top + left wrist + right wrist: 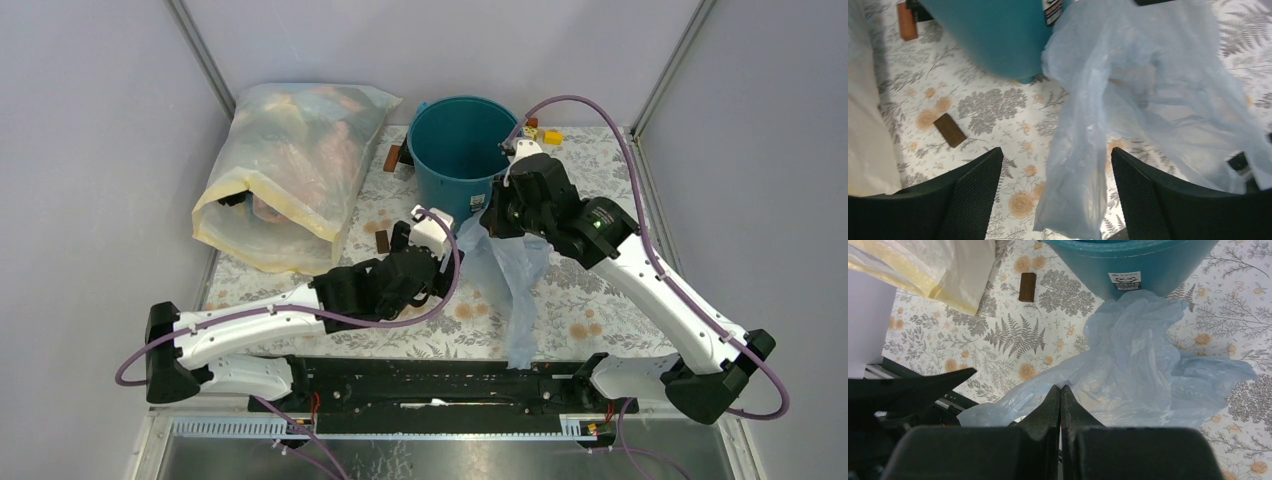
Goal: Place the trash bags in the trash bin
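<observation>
The pale blue trash bag hangs from my right gripper and trails down to the table's near edge. In the right wrist view my right gripper is shut on the bag, pinching its edge. The teal trash bin stands upright at the back, just beyond the right gripper; its white label faces the bag. My left gripper is open; in the left wrist view a hanging strip of the bag lies between its fingers, not pinched. The bin's base shows at upper left.
A large yellowish clear sack with colourful contents lies at the back left. Small brown blocks lie on the flowered cloth near the bin. Small yellow and red pieces sit behind the bin at right.
</observation>
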`<act>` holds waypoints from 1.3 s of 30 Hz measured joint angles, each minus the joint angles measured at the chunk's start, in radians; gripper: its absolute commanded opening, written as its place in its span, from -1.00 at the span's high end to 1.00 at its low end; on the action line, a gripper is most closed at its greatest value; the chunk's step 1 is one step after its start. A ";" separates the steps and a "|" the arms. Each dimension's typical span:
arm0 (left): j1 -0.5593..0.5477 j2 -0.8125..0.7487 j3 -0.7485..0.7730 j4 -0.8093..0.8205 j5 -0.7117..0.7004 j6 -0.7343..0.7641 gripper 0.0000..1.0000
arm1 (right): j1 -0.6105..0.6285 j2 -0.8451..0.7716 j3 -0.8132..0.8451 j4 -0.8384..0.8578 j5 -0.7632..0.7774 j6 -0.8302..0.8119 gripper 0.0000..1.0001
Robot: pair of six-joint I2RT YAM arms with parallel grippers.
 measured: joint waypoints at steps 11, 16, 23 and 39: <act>0.131 -0.004 -0.174 0.023 -0.016 -0.098 1.00 | 0.000 -0.056 -0.102 0.083 -0.047 -0.010 -0.36; 0.243 -0.106 -0.373 0.077 0.062 -0.173 1.00 | 0.000 -0.164 -0.262 0.127 0.015 -0.003 -0.82; 0.267 -0.197 -0.514 0.146 0.140 -0.228 1.00 | -0.008 -0.291 -0.420 0.145 0.214 0.058 -0.99; 0.268 -0.225 -0.643 0.259 0.325 -0.220 1.00 | -0.214 -0.200 -0.648 0.384 0.095 0.042 -0.57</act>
